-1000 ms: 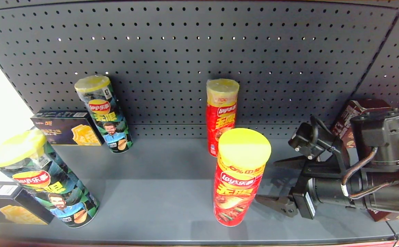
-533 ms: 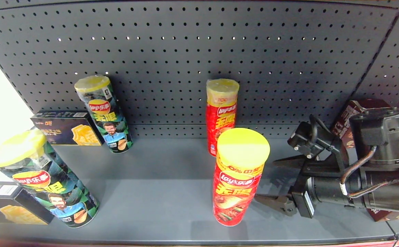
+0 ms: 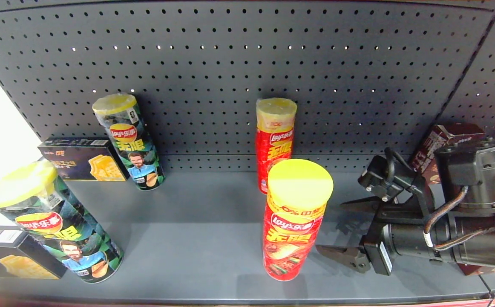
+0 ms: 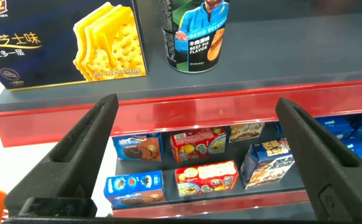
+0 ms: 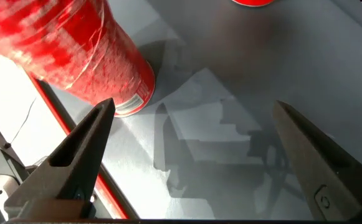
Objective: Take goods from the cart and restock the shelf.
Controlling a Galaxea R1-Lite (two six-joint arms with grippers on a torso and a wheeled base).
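The front red chip can (image 3: 292,230) stood upright near the front edge of the shelf (image 3: 196,226), ahead of a second red can (image 3: 274,140) by the pegboard. The right gripper (image 3: 332,227) lay just beside it, fingers spread wide and empty; the can appeared to stand clear of them. The left gripper (image 4: 196,101), fingers also wide and empty, hung before the shelf's red lip, facing a cracker box (image 4: 62,43) and a green can (image 4: 193,37).

red chip can (image 3: 293,230) | yellow lid | upright | front of shelf (image 3: 196,243), right of centre
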